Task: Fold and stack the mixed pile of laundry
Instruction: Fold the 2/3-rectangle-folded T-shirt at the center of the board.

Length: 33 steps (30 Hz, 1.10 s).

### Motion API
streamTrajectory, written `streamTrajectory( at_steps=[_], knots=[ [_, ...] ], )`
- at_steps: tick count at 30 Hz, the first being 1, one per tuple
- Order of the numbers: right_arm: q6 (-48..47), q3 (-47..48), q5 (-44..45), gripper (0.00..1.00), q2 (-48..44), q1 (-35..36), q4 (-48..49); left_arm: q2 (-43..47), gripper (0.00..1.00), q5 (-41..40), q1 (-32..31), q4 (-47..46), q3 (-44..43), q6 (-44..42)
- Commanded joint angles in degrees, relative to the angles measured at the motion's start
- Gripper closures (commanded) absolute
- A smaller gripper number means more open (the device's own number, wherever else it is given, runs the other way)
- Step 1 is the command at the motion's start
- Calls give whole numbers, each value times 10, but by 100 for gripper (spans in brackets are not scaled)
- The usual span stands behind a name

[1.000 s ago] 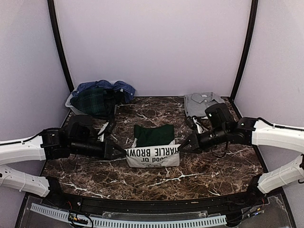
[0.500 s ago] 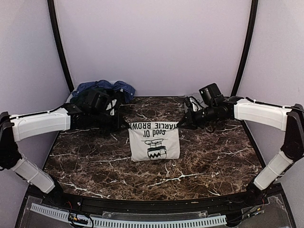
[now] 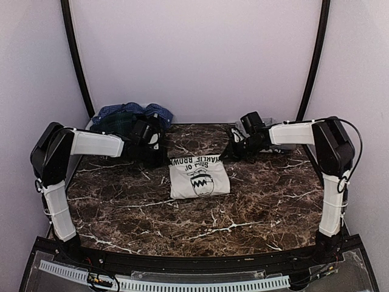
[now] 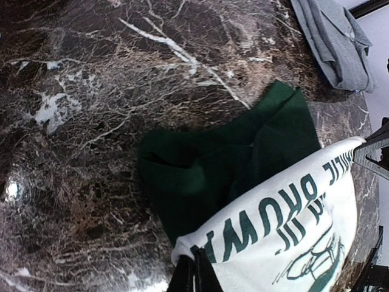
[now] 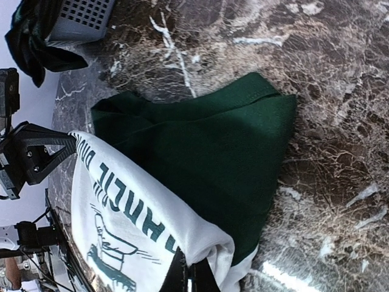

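Observation:
The white tee with dark green sleeves [image 3: 199,177] lies folded mid-table, print side up. My left gripper [image 3: 165,160] is shut on its far left corner; in the left wrist view the tee [image 4: 279,237] hangs from my gripper [image 4: 193,271] over the green part [image 4: 206,176]. My right gripper [image 3: 226,156] is shut on the far right corner; in the right wrist view the tee [image 5: 140,213] is pinched at my gripper [image 5: 189,274]. The rest of the laundry pile [image 3: 130,118], blue checked and dark tartan, sits in the back left.
A pale grey slatted basket [image 3: 90,131] holds the pile at back left, also in the right wrist view [image 5: 82,18]. A folded grey shirt [image 3: 262,126] lies at back right, also in the left wrist view [image 4: 334,39]. Dark marble tabletop [image 3: 267,201].
Both grippers carried the tee's edge away from the arms toward the back, folding the white printed part over the green sleeves. The arms are now stretched far out.

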<state>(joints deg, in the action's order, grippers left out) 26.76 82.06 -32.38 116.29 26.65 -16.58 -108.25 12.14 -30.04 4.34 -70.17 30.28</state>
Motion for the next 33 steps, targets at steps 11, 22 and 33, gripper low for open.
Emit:
streamTrajectory(
  at_steps=[11, 22, 33],
  knots=[
    [-4, -24, -10, 100, 31, -12, 69, -76, 100, -10, 10, -25, -51, -32],
    [48, -270, -5, 100, -113, 52, 128, 53, 100, 8, -27, -1, 112, -34],
    [31, -270, 49, 68, -250, 64, 10, 157, 73, -12, -39, 84, 112, -44]
  ],
)
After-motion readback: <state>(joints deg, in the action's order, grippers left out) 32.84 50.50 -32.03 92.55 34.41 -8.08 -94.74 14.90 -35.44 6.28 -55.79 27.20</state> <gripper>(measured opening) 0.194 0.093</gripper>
